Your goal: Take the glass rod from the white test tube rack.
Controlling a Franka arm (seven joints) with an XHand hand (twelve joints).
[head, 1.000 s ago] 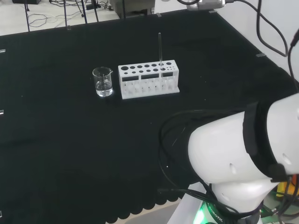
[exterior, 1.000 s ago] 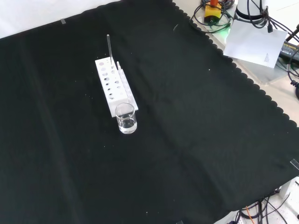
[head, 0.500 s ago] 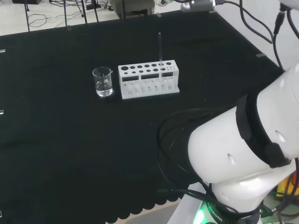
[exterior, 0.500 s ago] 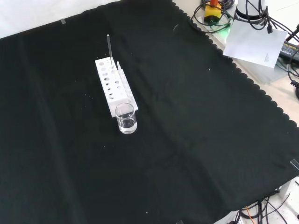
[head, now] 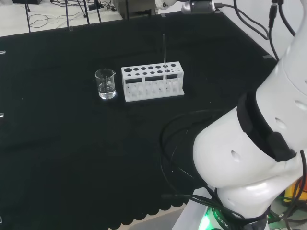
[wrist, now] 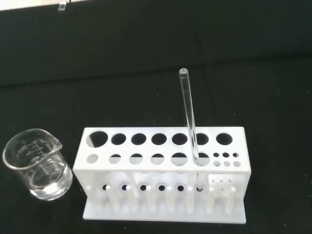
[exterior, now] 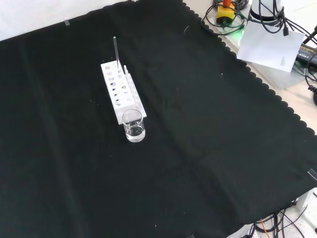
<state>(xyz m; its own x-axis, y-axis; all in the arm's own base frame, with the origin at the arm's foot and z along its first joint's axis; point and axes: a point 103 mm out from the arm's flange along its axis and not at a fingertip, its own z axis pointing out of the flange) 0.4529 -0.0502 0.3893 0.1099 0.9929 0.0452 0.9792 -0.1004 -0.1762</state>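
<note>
A clear glass rod [head: 164, 50] stands upright in a hole near the right end of the white test tube rack [head: 152, 81] in the head view. In the front view the rod [exterior: 115, 49] rises from the far end of the rack [exterior: 121, 91]. The wrist view looks down on the rod [wrist: 190, 126], which leans slightly in a front-row hole of the rack [wrist: 161, 165], with nothing touching it. A grey and white piece of the arm's end [head: 196, 5] shows at the top edge of the head view, beyond the rack.
A small glass beaker [head: 105, 84] with a little clear liquid stands just left of the rack in the head view, and nearer the camera [exterior: 134, 125] in the front view. The arm's big white links [head: 249, 158] fill the head view's right. Black cloth lies all around.
The arm's white links have swung in the head view, and the part at the top edge has shifted left. Rod, rack and beaker have not moved.
</note>
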